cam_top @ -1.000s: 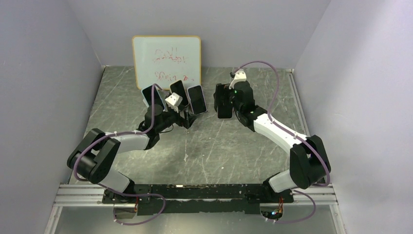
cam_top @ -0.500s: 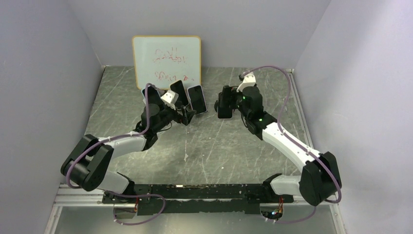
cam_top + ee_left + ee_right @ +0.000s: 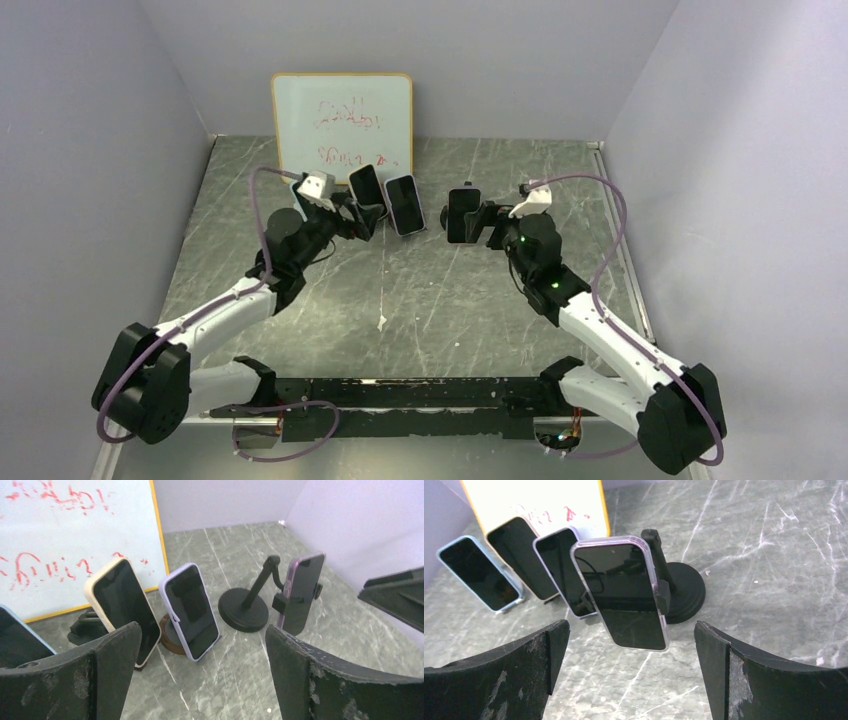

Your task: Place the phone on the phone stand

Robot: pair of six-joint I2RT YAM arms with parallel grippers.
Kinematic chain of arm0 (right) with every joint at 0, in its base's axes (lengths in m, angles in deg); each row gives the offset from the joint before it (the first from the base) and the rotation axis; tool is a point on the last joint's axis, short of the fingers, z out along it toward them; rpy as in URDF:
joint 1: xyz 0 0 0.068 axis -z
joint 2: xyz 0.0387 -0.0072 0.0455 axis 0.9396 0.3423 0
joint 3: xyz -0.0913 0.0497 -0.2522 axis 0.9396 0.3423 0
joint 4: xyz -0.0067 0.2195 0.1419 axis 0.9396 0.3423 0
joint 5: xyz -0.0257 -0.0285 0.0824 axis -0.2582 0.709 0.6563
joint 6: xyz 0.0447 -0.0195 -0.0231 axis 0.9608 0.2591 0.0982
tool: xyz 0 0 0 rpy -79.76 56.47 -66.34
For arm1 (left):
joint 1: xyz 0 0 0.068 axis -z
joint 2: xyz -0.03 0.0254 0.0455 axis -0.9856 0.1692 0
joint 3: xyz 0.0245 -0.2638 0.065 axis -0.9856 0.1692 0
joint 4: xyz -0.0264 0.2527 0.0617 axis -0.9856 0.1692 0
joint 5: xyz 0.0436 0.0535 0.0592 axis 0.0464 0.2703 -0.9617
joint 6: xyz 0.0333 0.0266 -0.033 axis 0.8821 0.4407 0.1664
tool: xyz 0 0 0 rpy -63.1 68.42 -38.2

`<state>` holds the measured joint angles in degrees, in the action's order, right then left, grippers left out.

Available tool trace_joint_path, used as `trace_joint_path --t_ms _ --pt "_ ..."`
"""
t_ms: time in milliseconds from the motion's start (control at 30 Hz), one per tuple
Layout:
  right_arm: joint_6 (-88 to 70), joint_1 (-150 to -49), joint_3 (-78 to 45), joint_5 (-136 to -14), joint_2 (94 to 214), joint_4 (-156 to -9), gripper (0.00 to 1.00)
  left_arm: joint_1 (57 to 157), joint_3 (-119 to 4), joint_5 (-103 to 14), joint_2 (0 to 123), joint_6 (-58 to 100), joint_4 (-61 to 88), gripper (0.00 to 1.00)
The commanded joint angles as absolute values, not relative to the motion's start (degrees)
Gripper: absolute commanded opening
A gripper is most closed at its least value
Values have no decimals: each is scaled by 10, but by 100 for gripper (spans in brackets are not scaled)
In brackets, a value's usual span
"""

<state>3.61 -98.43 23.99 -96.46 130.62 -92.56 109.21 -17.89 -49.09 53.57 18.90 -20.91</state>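
- Top external: left gripper (image 3: 352, 218), front-left of whiteboard (image 3: 342, 125), jaws spread, nothing held.
- Blue phone (image 3: 15, 640), cream phone (image 3: 125, 610), lilac phone (image 3: 192, 611) stand in a row before whiteboard, tilted back for support.
- Purple phone (image 3: 462, 215), right of whiteboard, clipped upright in black stand (image 3: 245, 612); placement looks done.
- Right gripper (image 3: 488, 222), farther right of whiteboard, jaws wide, empty.

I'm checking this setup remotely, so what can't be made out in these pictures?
- Whiteboard writing: in the top view it is too small and faint to read; in the left wrist view the frame edge cuts it off.
- Blue phone: in the left wrist view the edge cuts it off.
- Its stand: in the right wrist view it is hidden behind the phone.
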Motion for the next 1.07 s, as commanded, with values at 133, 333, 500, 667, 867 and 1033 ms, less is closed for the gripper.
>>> trace_joint_path --t_ms 133,333,500,667,867,1033 --pt "85 -981 257 -973 1230 -912 100 1044 -229 -484 464 121 -90 97" --pt "80 -982 286 -978 1187 -933 100 1034 -227 -525 404 146 -31 97" --pt "90 -982 280 -983 1191 -928 100 1033 -238 -526 368 151 7 97" --pt "88 -982 278 -993 1189 -924 100 1033 -244 -526 338 176 39 98" --pt "92 -982 272 -1000 1194 -912 100 1033 -263 -549 323 206 70 98" --pt "95 -982 284 -1017 1183 -929 100 1033 -263 -548 317 207 73 98"
